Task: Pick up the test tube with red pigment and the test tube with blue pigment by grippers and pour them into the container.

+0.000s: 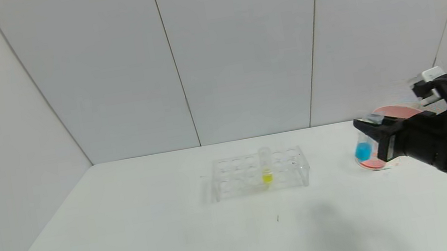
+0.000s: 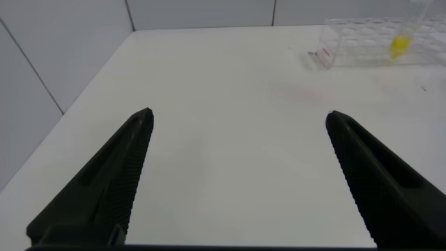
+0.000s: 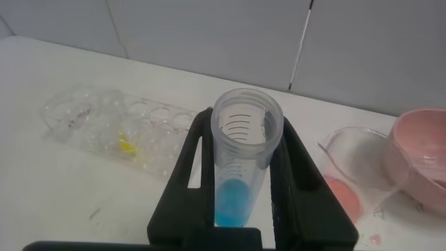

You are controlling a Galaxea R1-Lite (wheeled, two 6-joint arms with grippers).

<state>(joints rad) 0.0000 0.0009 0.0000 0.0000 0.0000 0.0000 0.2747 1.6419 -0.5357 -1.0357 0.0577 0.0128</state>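
Note:
My right gripper [image 1: 367, 124] is shut on the test tube with blue pigment [image 1: 363, 150], near the table's right edge. The tube [image 3: 240, 160] is held nearly upright, mouth open, with the blue liquid at its bottom. Close beside it stands the container [image 3: 346, 171], a clear beaker with a thin layer of reddish liquid; in the head view the container [image 1: 374, 163] shows just behind the tube. The test tube with red pigment is out of view. My left gripper [image 2: 237, 115] hangs open over bare table, holding nothing.
A clear tube rack [image 1: 258, 173] stands mid-table with one yellow-liquid tube [image 1: 266, 168] in it. A pink bowl [image 1: 396, 110] sits behind the beaker, beside my right arm. Grey wall panels close off the back and the left side.

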